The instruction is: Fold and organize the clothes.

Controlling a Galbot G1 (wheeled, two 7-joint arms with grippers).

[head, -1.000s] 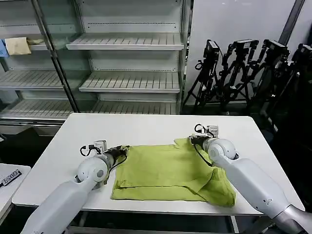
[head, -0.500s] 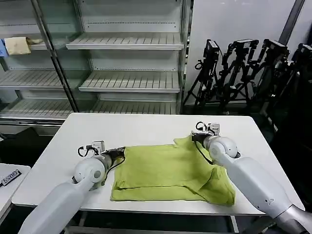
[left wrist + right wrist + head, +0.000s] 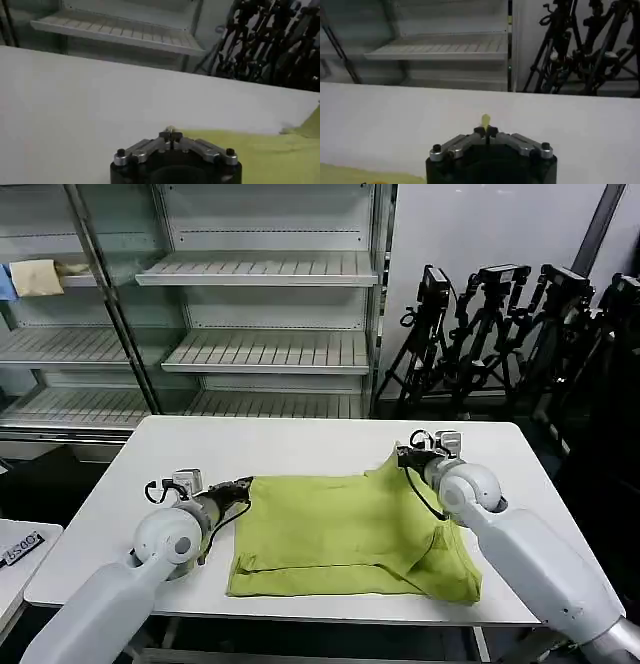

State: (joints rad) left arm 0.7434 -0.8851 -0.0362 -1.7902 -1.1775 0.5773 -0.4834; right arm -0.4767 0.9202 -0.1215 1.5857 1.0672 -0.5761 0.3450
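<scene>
You cannot read any brand or writing on the T-shirt [image 3: 345, 534]: its upper face is plain lime cloth, and the small label on the low side table [image 3: 20, 549] at your left has dark marks too small to read. The T-shirt lies on the white worktop [image 3: 300, 449], toward the near edge and partly folded, with a doubled band along its near hem and a bunched flap at its right side. Your left pincer [image 3: 243, 484] is at the far left corner of the garment; in the left wrist view its tips [image 3: 170, 132] are pressed together just at the edge of the yellow-green cloth [image 3: 280, 155], so it looks clenched on that corner. Your right pincer [image 3: 403, 452] is at the far right corner, which stands up a little from the worktop; in the right wrist view a small tip of lime cloth [image 3: 485, 120] comes out between the closed fingers, so it is grasping the T-shirt. The worktop is smooth and white. Behind it stand grey metal shelves [image 3: 265, 349] with slatted boards, and on one shelf at far left lie a small cream-yellow cloth [image 3: 38, 277] and a bit of blue cloth [image 3: 5, 281]. At right, black tripods [image 3: 500, 334] stand against a pale wall.
</scene>
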